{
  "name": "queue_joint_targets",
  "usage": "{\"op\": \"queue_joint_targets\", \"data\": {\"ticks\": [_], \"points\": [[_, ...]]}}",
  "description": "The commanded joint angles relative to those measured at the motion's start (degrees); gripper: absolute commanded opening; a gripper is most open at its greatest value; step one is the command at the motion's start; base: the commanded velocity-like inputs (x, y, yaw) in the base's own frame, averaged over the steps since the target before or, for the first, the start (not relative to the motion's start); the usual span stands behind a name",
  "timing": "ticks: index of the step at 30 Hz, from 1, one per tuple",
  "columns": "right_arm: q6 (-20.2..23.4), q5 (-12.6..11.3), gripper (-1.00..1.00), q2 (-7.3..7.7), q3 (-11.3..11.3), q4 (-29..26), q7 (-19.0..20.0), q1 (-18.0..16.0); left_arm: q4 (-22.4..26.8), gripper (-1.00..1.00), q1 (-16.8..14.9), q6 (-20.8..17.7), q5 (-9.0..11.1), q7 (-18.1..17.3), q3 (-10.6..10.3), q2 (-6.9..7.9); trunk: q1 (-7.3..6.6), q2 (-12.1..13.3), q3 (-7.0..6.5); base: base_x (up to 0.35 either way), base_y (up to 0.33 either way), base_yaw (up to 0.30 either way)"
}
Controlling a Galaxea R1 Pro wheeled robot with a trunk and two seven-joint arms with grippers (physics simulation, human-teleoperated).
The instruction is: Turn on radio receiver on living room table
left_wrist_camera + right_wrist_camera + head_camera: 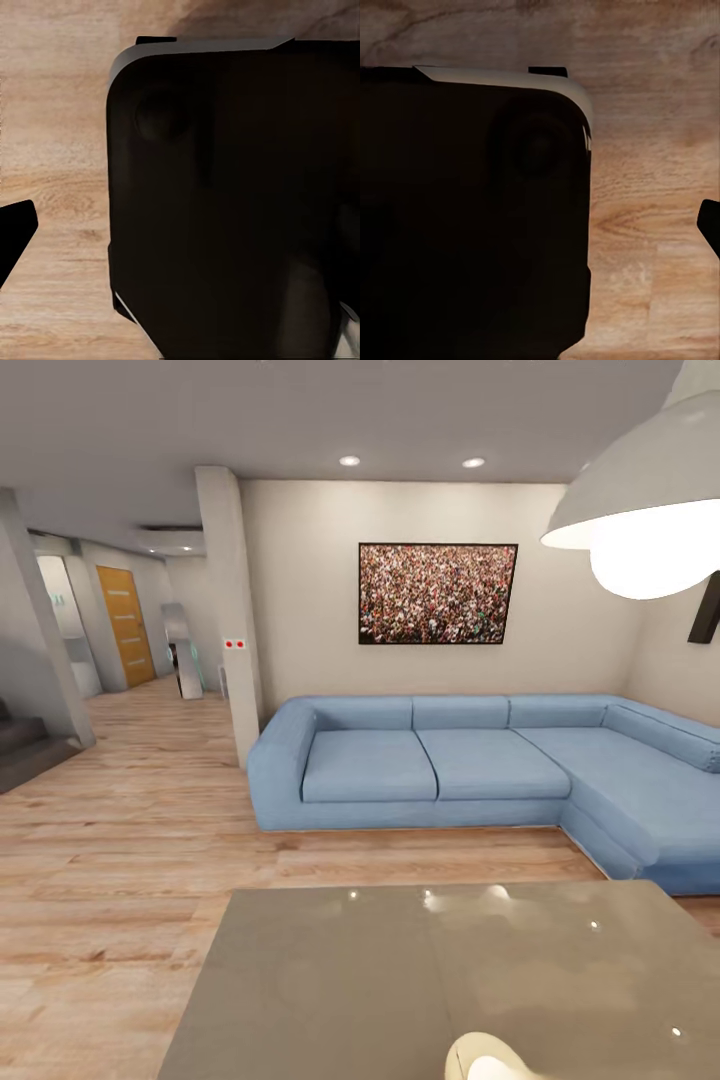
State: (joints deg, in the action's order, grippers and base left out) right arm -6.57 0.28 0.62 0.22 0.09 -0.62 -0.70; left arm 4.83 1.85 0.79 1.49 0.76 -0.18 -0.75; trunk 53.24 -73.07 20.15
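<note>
The robot is in the living room, facing a blue sofa (480, 770) with a framed crowd picture (438, 593) on the beige wall above it. A glossy grey table (330, 1000) fills the lower part of the head view, close in front of the robot, with a lit white lamp (640, 510) hanging at the upper right. The radio cannot be seen on the part of the table that shows; a pale rounded shape (490, 1060) at the bottom edge is too cut off to identify.

Both wrist cameras look down at the light wood floor (52, 150), each largely blocked by a dark rounded part of the robot's own body (472, 217). The fingers are not clearly shown, so I cannot tell whether either gripper is apart or together.

This looks like the approach and search step, judged from the arms hanging low and no radio in sight. The next move likely calls for tilting the head down or shifting the base to find the radio, then raising 1 arm over the table toward it.
</note>
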Motion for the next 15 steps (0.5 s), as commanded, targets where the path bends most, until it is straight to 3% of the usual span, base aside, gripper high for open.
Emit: {"op": "queue_joint_targets", "data": {"ticks": [1,15], "points": [[0.01,0.04,1.00,0.00,0.05,0.00,0.00,0.00,0.00,1.00,0.00,0.00,0.00,-0.01,0.00,-0.02,-0.23,0.42,-0.16,0.000,0.000,0.000],[0.06,0.16,1.00,0.25,0.13,0.00,0.09,0.00,0.08,1.00,0.00,0.09,0.01,0.03,0.00,-0.02,-0.45,0.82,0.81,0.000,0.000,0.000]]}}
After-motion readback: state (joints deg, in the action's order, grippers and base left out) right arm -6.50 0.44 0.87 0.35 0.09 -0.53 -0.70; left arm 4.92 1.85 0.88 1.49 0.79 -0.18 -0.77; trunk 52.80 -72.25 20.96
